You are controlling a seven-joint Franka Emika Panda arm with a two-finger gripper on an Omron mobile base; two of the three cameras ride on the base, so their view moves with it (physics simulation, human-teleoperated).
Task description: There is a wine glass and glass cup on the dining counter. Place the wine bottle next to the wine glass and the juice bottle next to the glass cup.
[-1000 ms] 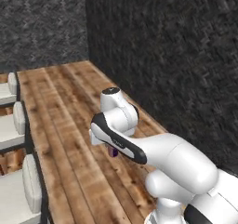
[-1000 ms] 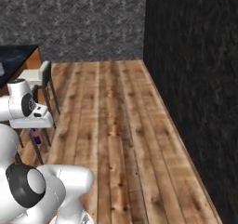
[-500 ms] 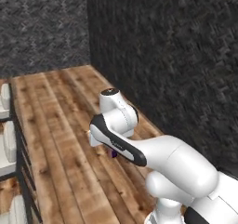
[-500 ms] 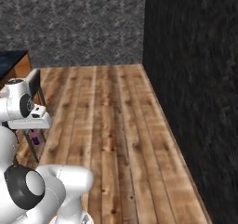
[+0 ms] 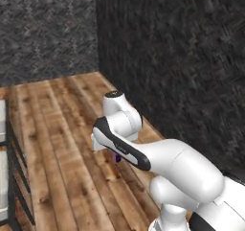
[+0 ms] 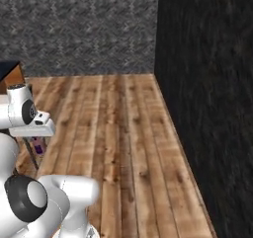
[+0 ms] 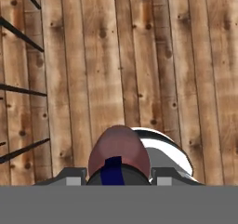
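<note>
Closest in, the hand [image 7: 118, 177] is clamped narrow on the juice bottle [image 7: 118, 151]: a rounded red-pink body with a dark blue label sits snug between the two finger tips, hanging well above the wooden floor [image 7: 139, 56]. So the bottle is off any surface and riding with the arm. In the left base view it peeks out as a small purple-dark sliver under the folded wrist.

A little further out, thin dark stool legs [image 7: 23, 32] cut across one side of the hand's view, and a pale stool seat [image 5: 3, 177] shows at the left edge of the base view.

Farthest off, a corner of the black tabletop [image 6: 7, 66] with its brown side pokes in at the left, against the grey wall [image 6: 89, 29].

My read: this is the carry leg, the bottle being ferried toward the island. Next, the base must bring that tabletop within reach, find the glass cup, and the arm must lift, then set the bottle upright just beside it. Neither glass can be made out from here.
</note>
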